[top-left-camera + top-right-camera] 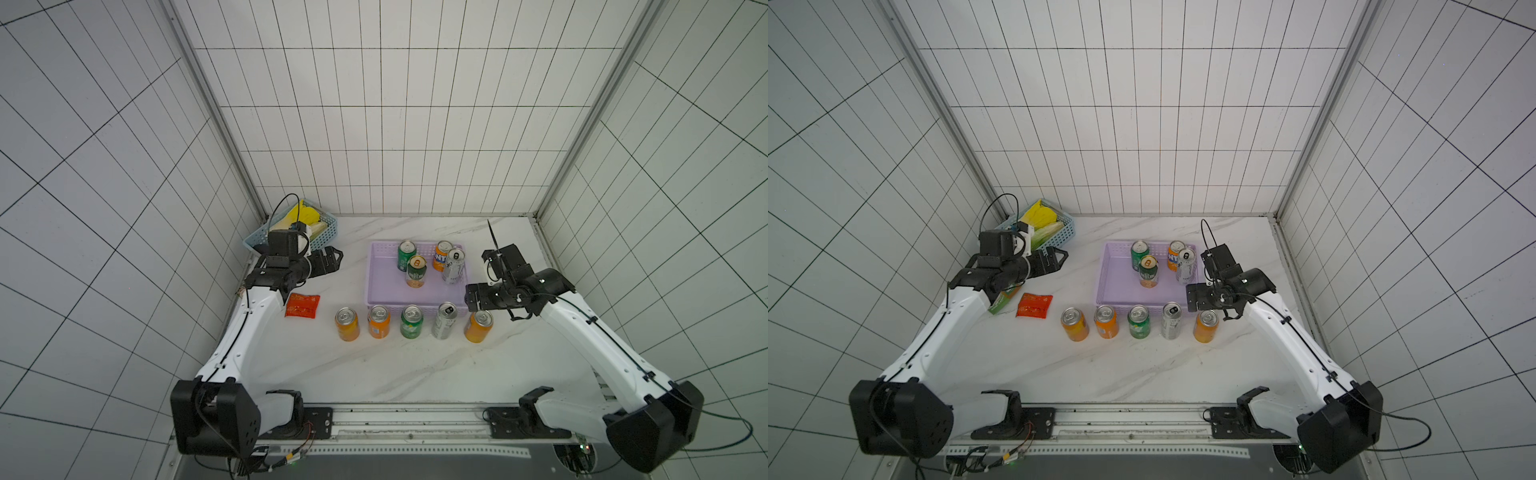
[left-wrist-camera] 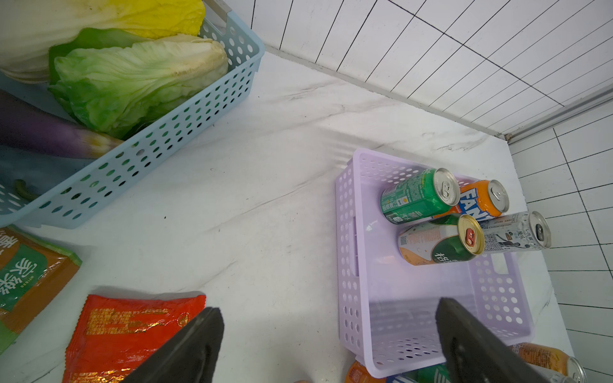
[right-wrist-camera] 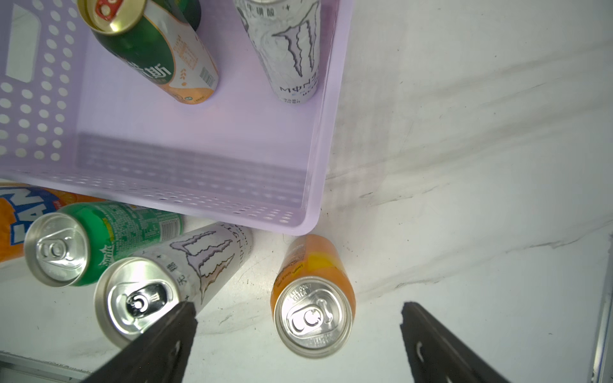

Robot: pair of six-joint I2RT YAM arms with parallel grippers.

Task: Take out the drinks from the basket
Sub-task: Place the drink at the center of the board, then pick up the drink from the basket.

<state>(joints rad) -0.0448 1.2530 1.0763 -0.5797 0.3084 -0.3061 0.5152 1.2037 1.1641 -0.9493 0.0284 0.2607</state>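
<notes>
In both top views the lilac basket (image 1: 384, 286) (image 1: 1119, 286) holds a green can (image 1: 406, 254), a gold-topped green can (image 1: 416, 271), an orange can (image 1: 441, 255) and a slim silver can (image 1: 454, 266), all upright. In front of it stands a row of cans: orange (image 1: 347, 324), orange (image 1: 378, 321), green (image 1: 411, 322), silver (image 1: 444, 321), orange (image 1: 478, 326). My right gripper (image 1: 471, 300) (image 3: 297, 306) hangs open just above that last orange can (image 3: 313, 315), its fingers apart from it. My left gripper (image 1: 336, 259) (image 2: 328, 306) is open and empty, left of the basket (image 2: 346, 265).
A light-blue basket (image 1: 328, 237) of vegetables sits at the back left, behind my left arm. A red snack packet (image 1: 302, 305) lies left of the can row, and a green-orange packet (image 2: 30, 275) lies beside it. Tiled walls close in three sides.
</notes>
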